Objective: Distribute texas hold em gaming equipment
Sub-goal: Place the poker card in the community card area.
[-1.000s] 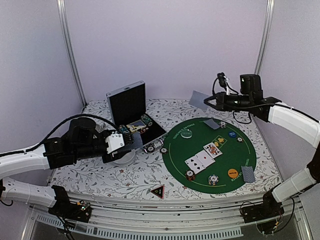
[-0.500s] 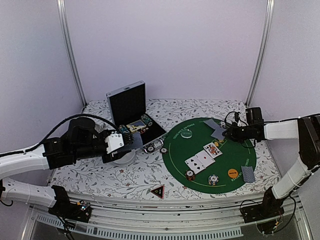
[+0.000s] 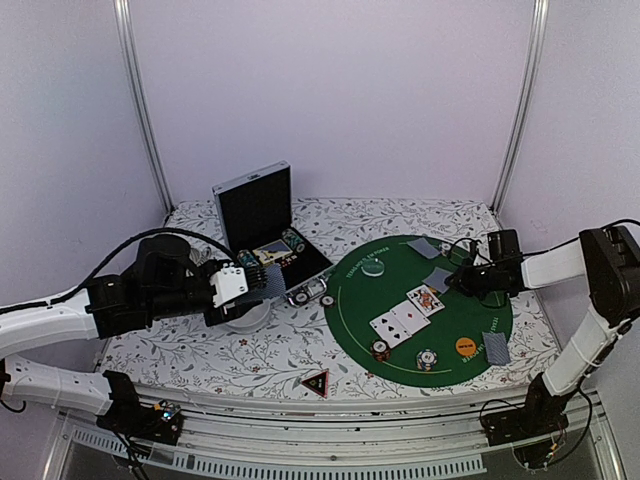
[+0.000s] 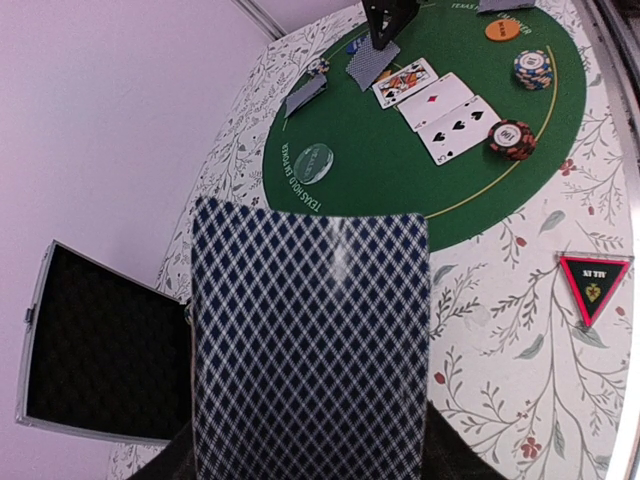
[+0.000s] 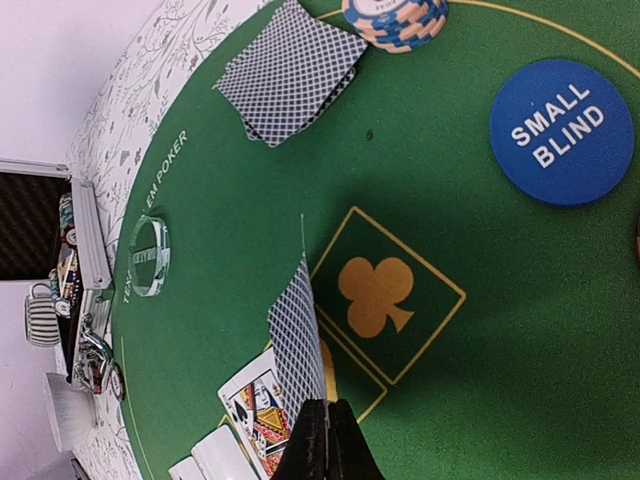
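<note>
The playing card (image 5: 296,335) in hand is pinched by one short edge in the closed right gripper (image 5: 320,420), low over the far right of the green mat (image 3: 350,300). Whether it touches the felt cannot be told. Its long axis runs from the fingertips leftward toward the row of face-up cards (image 3: 405,315), with the card tilted steeply on edge and the patterned back showing. The deal looks well along: face-down pairs (image 3: 424,247), poker chips (image 3: 427,359), an orange disc (image 3: 465,346) and a blue disc (image 5: 563,132) already lie on the mat. This card probably belongs on the printed club box beside the row, and more gear may follow. Left of the mat, the left gripper (image 3: 255,284) clasps the deck (image 4: 310,340), back up. The triangle (image 3: 316,383) lies off the mat, near.
</note>
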### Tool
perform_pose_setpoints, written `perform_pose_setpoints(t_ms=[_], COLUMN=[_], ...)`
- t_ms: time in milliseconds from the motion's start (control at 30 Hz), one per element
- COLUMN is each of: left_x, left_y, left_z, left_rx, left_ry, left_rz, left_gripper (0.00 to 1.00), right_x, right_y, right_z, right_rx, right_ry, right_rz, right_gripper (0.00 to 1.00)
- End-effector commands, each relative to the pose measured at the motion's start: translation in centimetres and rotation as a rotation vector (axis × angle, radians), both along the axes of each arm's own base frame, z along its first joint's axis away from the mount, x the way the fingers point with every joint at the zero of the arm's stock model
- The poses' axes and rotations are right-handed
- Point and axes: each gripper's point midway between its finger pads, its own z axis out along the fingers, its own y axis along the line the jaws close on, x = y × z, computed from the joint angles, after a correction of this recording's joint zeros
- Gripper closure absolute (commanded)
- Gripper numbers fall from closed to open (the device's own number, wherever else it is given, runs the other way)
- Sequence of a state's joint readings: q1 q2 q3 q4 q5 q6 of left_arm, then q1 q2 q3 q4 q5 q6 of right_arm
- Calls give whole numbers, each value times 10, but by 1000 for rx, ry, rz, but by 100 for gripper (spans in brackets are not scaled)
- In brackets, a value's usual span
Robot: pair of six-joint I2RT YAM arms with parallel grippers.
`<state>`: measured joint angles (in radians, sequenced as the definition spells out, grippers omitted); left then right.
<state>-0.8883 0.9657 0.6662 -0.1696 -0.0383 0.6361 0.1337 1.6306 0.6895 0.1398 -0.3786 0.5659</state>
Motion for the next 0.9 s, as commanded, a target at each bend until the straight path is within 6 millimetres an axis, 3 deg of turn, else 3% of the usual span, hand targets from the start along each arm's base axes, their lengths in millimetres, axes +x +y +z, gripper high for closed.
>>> perform_pose_setpoints(t_ms=[0, 333, 433, 700, 867], left_x=[0, -1, 0, 0, -1], left_y=[-2, -2, -2, -2, -1], left_z=[5, 6, 6, 7, 7], left_rx=[-20, -21, -19, -21, -22], left_ry=[-16, -21, -19, -20, -23], left_rz=[-9, -8, -8, -8, -8], left_gripper=[47, 47, 47, 47, 47], right_x=[4, -2, -4, -1, 1], right_y=[-2, 4, 0, -20, -37], right_z=[-12, -16, -15, 14, 52], right_rx=[16, 42, 29, -32, -118], right_ry=[8, 44, 48, -10, -93], right_rz=[-17, 11, -6, -115, -184], right_gripper=[98, 97, 92, 56, 37])
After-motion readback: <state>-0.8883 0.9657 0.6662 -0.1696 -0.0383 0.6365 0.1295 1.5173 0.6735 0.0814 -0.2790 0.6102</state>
